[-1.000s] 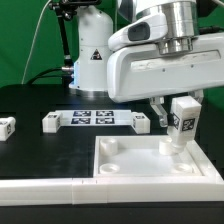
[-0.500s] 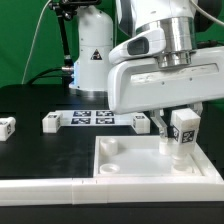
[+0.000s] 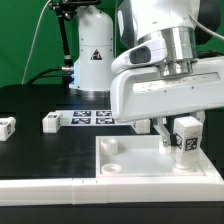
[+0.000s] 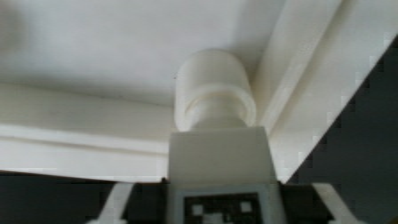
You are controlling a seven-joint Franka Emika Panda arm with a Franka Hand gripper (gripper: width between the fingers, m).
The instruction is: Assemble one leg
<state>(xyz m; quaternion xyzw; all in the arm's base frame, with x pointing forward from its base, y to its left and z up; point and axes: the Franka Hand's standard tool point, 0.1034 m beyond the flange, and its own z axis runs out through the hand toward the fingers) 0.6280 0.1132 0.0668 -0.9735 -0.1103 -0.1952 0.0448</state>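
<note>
My gripper [image 3: 178,130] is shut on the leg [image 3: 185,137], a small white block with a black-and-white tag, held upright over the near right corner of the large white square panel [image 3: 130,165]. The leg's lower end sits at or just above the panel's corner; I cannot tell whether it touches. In the wrist view the leg [image 4: 217,150] runs from between my fingers [image 4: 121,205] down to its rounded tip against the panel's corner [image 4: 107,70], beside the raised rim [image 4: 320,80].
The marker board [image 3: 92,118] lies behind the panel. A second small white block with a tag [image 3: 7,126] lies at the exterior view's left edge. A long white bar [image 3: 40,188] runs along the front. The robot base [image 3: 90,55] stands behind.
The arm has turned and shifted slightly toward the exterior view's right, carrying the leg a little lower over the panel's corner. The grip stays shut.
</note>
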